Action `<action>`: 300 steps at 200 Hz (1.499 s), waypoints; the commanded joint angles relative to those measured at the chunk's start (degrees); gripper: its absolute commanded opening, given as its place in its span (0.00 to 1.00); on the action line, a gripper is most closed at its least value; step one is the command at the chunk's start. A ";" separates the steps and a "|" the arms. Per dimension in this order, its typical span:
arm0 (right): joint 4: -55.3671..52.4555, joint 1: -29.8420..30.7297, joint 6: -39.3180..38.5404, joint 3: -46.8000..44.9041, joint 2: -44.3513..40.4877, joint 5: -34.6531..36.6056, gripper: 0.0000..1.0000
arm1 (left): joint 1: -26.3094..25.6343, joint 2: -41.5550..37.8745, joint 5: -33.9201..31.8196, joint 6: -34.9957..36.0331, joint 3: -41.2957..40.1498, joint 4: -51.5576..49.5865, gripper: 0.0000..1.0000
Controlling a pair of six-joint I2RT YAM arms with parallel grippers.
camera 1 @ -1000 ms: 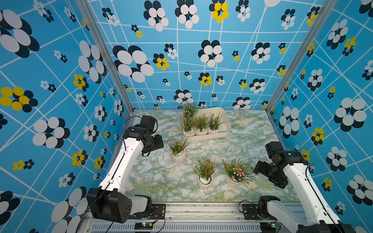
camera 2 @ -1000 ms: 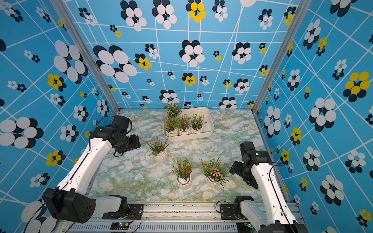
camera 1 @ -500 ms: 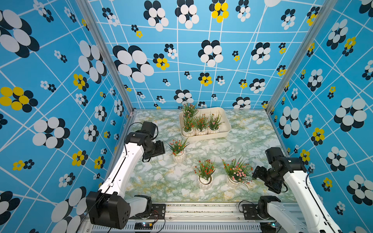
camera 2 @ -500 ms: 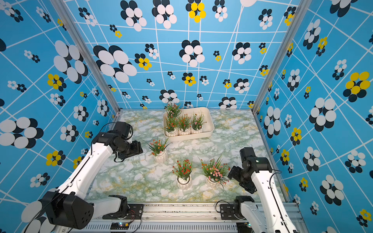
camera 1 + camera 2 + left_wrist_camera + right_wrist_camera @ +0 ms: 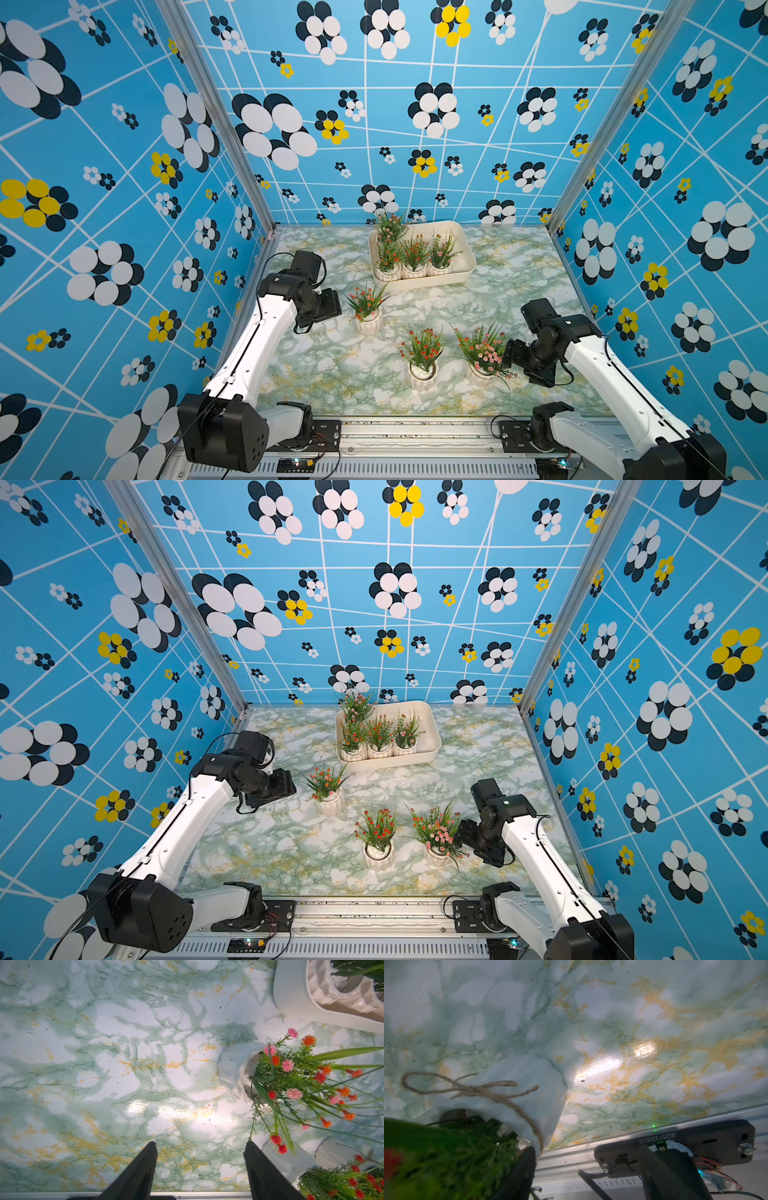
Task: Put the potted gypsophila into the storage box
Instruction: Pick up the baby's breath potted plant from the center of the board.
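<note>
I see the green-veined marble-print tabletop (image 5: pixel 332 365) with the cream-white rectangular plastic storage box (image 5: pixel 467 266) at the back, holding four white-potted gypsophila plants (image 5: pixel 413 270). Three more stand loose in front of it: the orange-flowered pot (image 5: pixel 369 324), the red-flowered pot (image 5: pixel 422 376) and the pink-flowered pot (image 5: pixel 478 370). The right gripper (image 5: pixel 586 1148), jaws apart and empty, has moved in beside the pink one. The left gripper (image 5: pixel 199 1145), also apart, has edged nearer the orange one.
</note>
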 commanded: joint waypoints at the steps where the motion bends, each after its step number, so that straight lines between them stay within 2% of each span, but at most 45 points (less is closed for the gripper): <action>1: 3.65 1.85 1.70 -0.82 1.56 -0.64 0.78 | 0.38 0.25 0.51 -0.74 -0.83 0.11 0.70; 74: 7.26 4.12 2.77 -1.89 4.90 0.48 0.71 | 0.29 1.38 0.41 -1.36 -0.15 0.45 0.71; 92: 8.13 4.24 3.02 -2.58 4.98 0.74 0.64 | 0.22 1.68 0.57 -1.74 -0.30 0.74 0.71; 115: 8.70 4.64 2.53 -2.73 5.28 1.01 0.50 | 0.06 2.18 0.88 -2.03 -0.10 1.13 0.71; 131: 9.07 4.71 2.42 -2.46 5.38 1.27 0.44 | -0.06 2.60 0.86 -2.24 0.21 1.31 0.71; 197: 10.14 4.88 2.43 -1.04 6.48 1.27 0.29 | -0.67 4.42 1.06 -2.50 0.95 2.02 0.71; 241: 9.61 5.01 1.48 1.01 8.38 1.87 0.13 | -0.75 5.63 1.38 -2.37 1.39 2.49 0.71; 300: 9.02 4.98 0.80 4.99 10.82 2.04 0.05 | -0.69 7.03 1.28 -2.22 2.77 2.35 0.71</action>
